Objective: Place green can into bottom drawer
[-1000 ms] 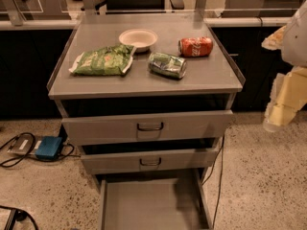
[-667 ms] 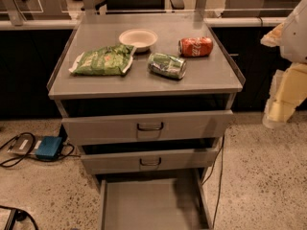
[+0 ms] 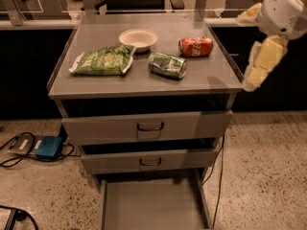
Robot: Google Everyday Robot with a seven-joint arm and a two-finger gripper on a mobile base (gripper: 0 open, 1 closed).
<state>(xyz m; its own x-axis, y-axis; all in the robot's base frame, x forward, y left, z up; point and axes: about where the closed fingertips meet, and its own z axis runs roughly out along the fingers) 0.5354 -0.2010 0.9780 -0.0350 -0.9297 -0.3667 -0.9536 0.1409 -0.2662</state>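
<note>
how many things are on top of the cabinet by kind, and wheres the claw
cans: 2 (green can, red can)
chip bag: 1
bowl: 1
total: 4
The claw hangs off the right edge of the cabinet, apart from both cans.

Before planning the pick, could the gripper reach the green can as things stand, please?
Probably yes: the gripper hangs right of the cabinet top, where the green can lies unobstructed.
</note>
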